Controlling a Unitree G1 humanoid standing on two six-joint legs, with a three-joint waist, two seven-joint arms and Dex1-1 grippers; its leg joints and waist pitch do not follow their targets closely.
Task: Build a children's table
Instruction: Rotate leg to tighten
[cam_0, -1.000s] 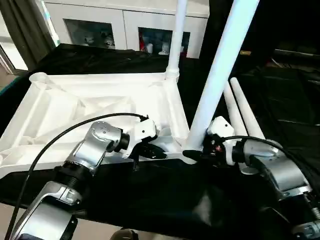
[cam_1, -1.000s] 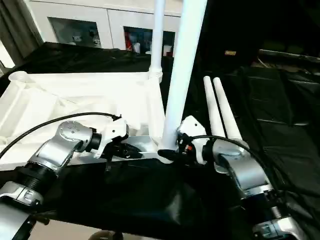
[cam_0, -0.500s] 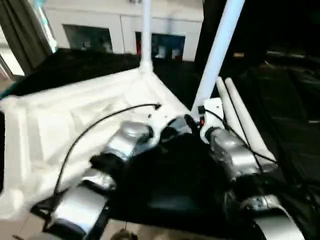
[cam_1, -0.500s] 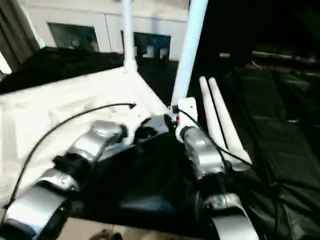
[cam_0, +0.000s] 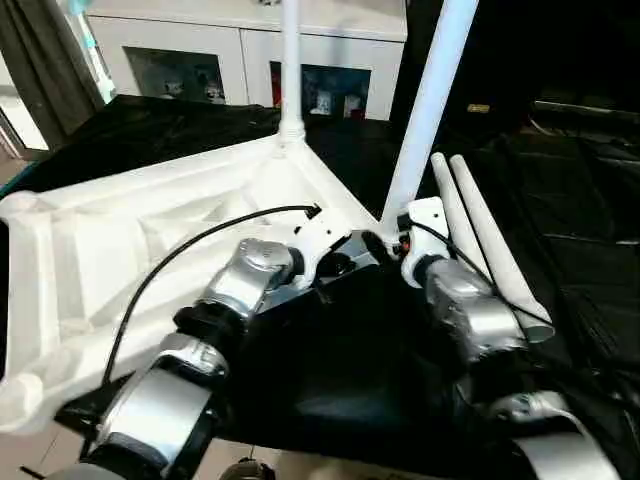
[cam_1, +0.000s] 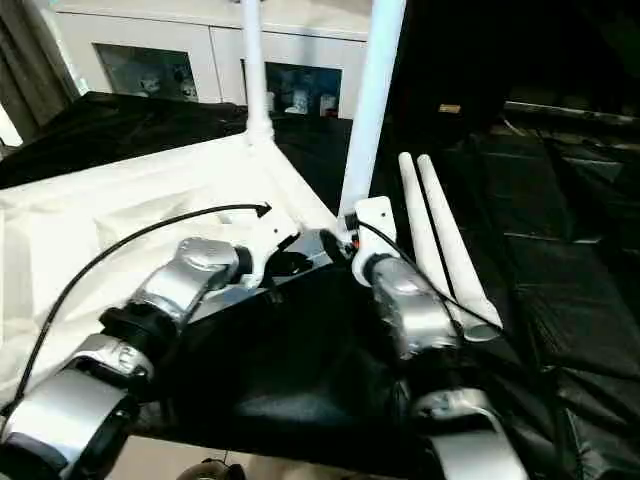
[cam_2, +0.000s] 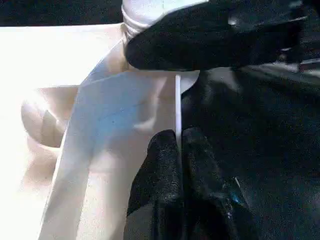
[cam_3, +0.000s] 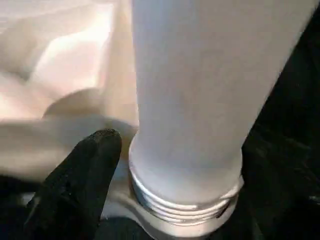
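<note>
Fingers first: your left gripper (cam_2: 180, 150) is pinched shut on the thin near rim of the tabletop (cam_0: 150, 240), the two black pads meeting on the plastic edge. Your right gripper (cam_0: 385, 250) has one black finger (cam_3: 85, 165) beside the threaded base of the near leg (cam_0: 425, 110), with a gap between pad and leg. A second ago it sat closer against that base, so it looks to be letting go, though how wide it stands you cannot tell from here.

What has changed is mostly the tabletop — it has swung round, so the corner with the near leg now points to the right, where before its long edge faced you. Both forearms have drawn in close together at that corner. Part of the shift is the head camera moving, so don't read all of it as the table's.

The near leg stands in its socket at that corner, leaning slightly right, threads still showing above the socket. Just right of it, two loose legs (cam_0: 480, 240) lie side by side on the black cloth. Farther back, a second leg (cam_0: 290, 70) stands upright in the far corner socket, with the white cabinet (cam_0: 200, 60) behind.

So — two legs up, two to go, and the near one may not be fully seated.
</note>
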